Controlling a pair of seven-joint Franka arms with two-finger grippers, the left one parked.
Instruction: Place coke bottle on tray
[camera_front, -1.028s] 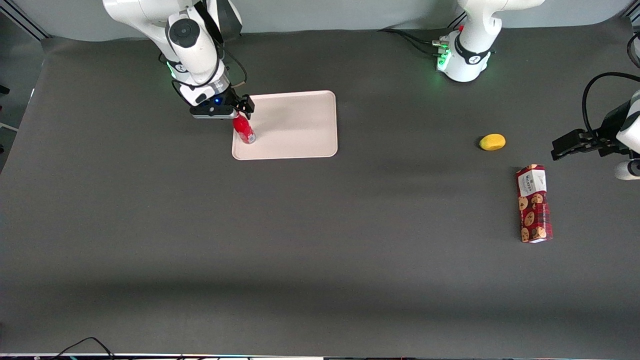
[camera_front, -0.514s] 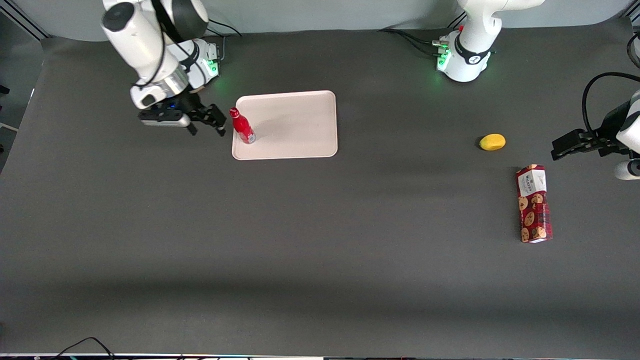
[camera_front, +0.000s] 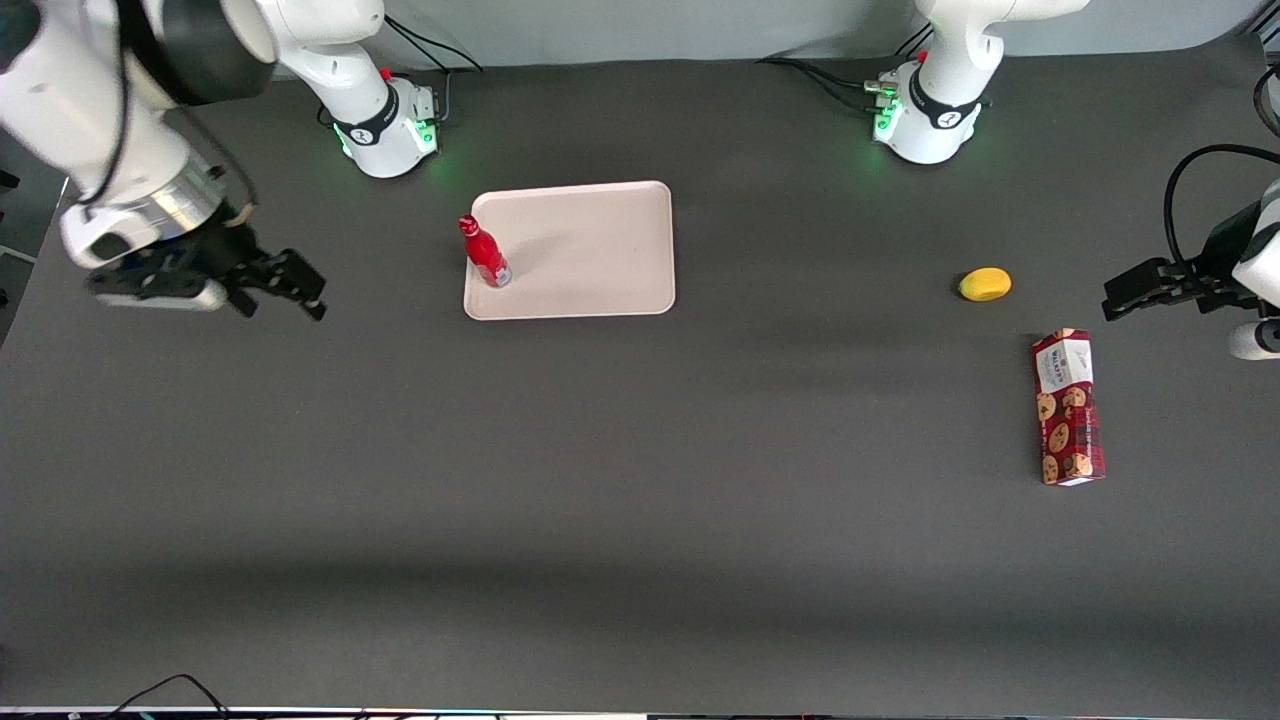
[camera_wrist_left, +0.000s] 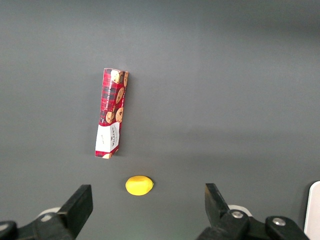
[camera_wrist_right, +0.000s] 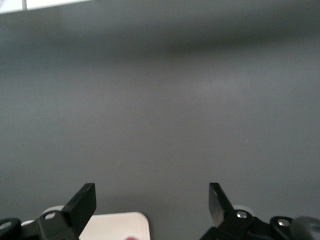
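While one coke bottle (camera_front: 485, 254) is standing seemingly upright on the one tray's (camera_front: 590, 250) edge, the gripper (camera_front: 283, 296) is hovering well apart, fingers spread, holding nothing.

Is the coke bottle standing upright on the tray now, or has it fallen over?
Upright. The coke bottle stands on its base inside the tray, near the rim, cap uppermost. The open gripper is apart from it, toward the working arm's end.
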